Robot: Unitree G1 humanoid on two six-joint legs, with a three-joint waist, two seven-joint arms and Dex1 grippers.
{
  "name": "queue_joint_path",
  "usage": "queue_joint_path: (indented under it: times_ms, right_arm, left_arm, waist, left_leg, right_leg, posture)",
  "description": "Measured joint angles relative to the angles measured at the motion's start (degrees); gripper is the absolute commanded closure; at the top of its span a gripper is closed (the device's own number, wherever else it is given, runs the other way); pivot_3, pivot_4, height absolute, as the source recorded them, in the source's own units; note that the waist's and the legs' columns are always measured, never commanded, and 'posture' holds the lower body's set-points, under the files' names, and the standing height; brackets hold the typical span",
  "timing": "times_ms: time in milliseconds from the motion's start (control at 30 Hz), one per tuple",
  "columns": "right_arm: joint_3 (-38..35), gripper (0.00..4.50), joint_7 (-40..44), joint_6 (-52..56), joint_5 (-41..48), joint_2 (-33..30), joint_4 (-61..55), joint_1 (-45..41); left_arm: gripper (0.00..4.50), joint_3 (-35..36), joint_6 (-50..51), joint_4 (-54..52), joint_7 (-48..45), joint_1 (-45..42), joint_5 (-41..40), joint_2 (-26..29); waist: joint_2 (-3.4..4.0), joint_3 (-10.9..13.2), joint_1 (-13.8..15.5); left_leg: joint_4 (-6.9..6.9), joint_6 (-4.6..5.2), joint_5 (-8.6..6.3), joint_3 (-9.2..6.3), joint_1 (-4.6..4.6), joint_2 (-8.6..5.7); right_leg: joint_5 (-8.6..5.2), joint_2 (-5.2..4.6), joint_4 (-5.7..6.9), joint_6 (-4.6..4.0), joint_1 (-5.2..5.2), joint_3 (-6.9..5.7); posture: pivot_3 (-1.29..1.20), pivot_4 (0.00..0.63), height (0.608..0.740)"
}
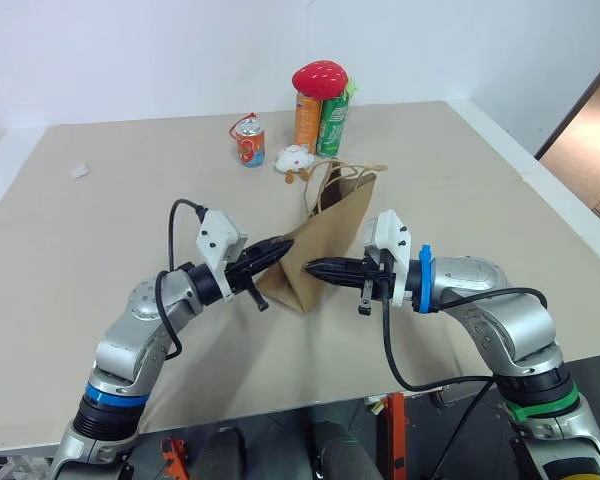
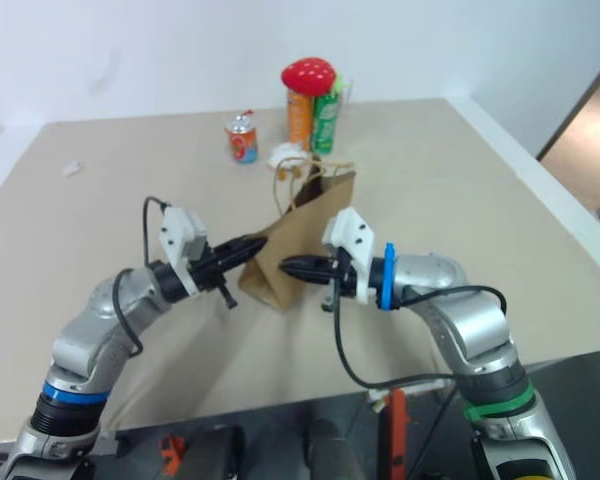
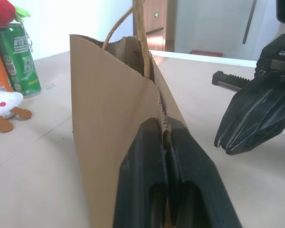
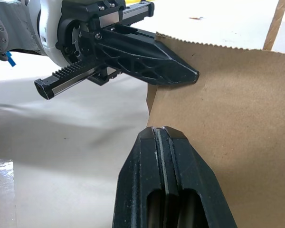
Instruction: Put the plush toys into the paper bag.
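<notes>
left gripper (image 1: 278,246) at frame centre, its two fingers pressed together and pinching the near side edge of the paper bag (image 1: 320,240); in the left wrist view the bag's side edge runs down between the fingertips (image 3: 152,142). right gripper (image 1: 315,268) just right of it, fingers closed flat on each other, tip against the bag's side panel, nothing seen held between them. bag stands upright between the two grippers, mouth up, two cord handles (image 1: 350,170) rising toward the upper centre. beyond the bag, upper centre of frame: small white plush (image 1: 294,158) lying on the table (image 1: 100,220), well apart from both grippers. next to it a short can (image 1: 249,141) and two tall cans (image 1: 320,122) with a red strawberry plush (image 1: 319,79) on top.
</notes>
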Motion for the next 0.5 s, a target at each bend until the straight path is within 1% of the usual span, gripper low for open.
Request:
queue_joint_path:
  times_ms: [67, 133, 167, 200, 233, 300, 400, 433, 500]
  right_arm:
    - [-0.05, 4.50, -0.03, 0.07, 0.11, -0.01, 0.00, 0.02]
    - [-0.92, 3.85, 0.13, 0.53, 0.82, -0.19, 0.06, 0.02]
    - [-2.11, 3.66, 0.91, 0.47, 1.68, -0.75, 0.31, 0.03]
    - [-4.14, 3.11, 2.51, -0.20, 2.77, -2.29, 0.71, 0.08]
    - [-5.57, 2.71, 3.88, -0.95, 3.26, -3.78, 0.98, 0.13]
    - [-9.42, 1.72, 8.29, -3.34, 4.51, -7.88, 1.56, 0.90]
    - [-12.27, 0.35, 14.93, -6.76, 5.40, -12.60, 4.75, 3.48]
    - [-12.75, 0.09, 16.02, -7.41, 5.39, -13.32, 5.90, 3.97]
    - [-13.95, 0.09, 18.78, -9.33, 5.35, -14.77, 9.39, 4.37]
  left_arm:
    - [4.47, 0.01, -0.25, 0.14, -0.55, -0.41, 0.47, 0.61]
    - [4.50, 0.02, -1.54, 0.78, -1.56, -0.75, 1.15, 1.73]
    - [4.50, 0.09, -2.54, 1.31, -2.63, -0.97, 1.30, 2.50]
    - [4.50, 0.27, -3.78, 1.99, -4.05, -1.21, 1.32, 3.44]
    - [4.50, 0.48, -4.47, 2.40, -5.07, -1.41, 1.32, 4.24]
    - [4.50, 1.35, -6.28, 3.98, -7.97, -2.42, 1.25, 6.64]
    - [4.50, 2.88, -7.44, 5.89, -12.77, -3.13, 0.27, 9.43]
    - [4.50, 3.13, -7.52, 6.21, -13.79, -3.13, -0.21, 9.87]
    - [4.50, 3.51, -7.58, 6.64, -17.03, -3.12, -1.56, 11.49]
  waist:
    - [0.00, 0.00, 0.00]
    - [0.00, 0.00, 0.00]
    - [0.00, 0.00, 0.01]
    - [0.00, 0.00, 0.02]
    - [0.00, 0.00, 0.02]
    - [-0.01, 0.00, 0.02]
    - [-0.01, 0.00, 0.02]
    - [-0.01, 0.00, -0.02]
    - [0.00, 0.01, -0.16]
  left_leg:
    - [0.00, 0.00, 0.00, 0.00, 0.00, 0.00]
    - [0.00, 0.00, 0.00, 0.00, 0.00, 0.00]
    - [0.00, 0.00, 0.00, 0.00, -0.01, -0.01]
    - [0.00, 0.00, 0.00, 0.01, -0.01, -0.02]
    - [0.00, 0.00, 0.00, 0.01, -0.03, -0.02]
    - [-0.01, 0.00, 0.00, 0.01, -0.02, -0.02]
    - [-0.03, 0.01, -0.01, 0.01, -0.01, -0.01]
    - [-0.03, 0.01, -0.01, 0.03, 0.00, -0.01]
    - [-0.02, 0.01, -0.01, 0.08, 0.00, 0.01]
  right_leg:
    - [0.00, 0.00, 0.00, 0.00, 0.00, 0.00]
    - [0.00, 0.00, 0.00, 0.00, 0.00, 0.00]
    - [0.00, 0.00, 0.00, 0.00, 0.00, 0.00]
    - [0.00, -0.01, 0.00, 0.00, 0.00, 0.00]
    - [0.00, -0.02, -0.01, 0.00, 0.00, 0.00]
    - [-0.02, -0.02, -0.02, -0.02, 0.00, 0.00]
    - [-0.04, -0.01, -0.02, -0.05, 0.00, -0.01]
    - [-0.03, -0.01, -0.02, -0.05, -0.01, 0.00]
    - [-0.03, -0.01, -0.01, -0.05, -0.03, 0.03]
  posture:
    - [0.00, 0.150, 0.740]
    - [0.00, 0.150, 0.740]
    - [0.00, 0.150, 0.740]
    - [0.00, 0.150, 0.740]
    - [0.00, 0.150, 0.740]
    - [0.00, 0.150, 0.740]
    - [0.00, 0.150, 0.740]
    - [0.00, 0.150, 0.740]
    - [0.00, 0.150, 0.740]
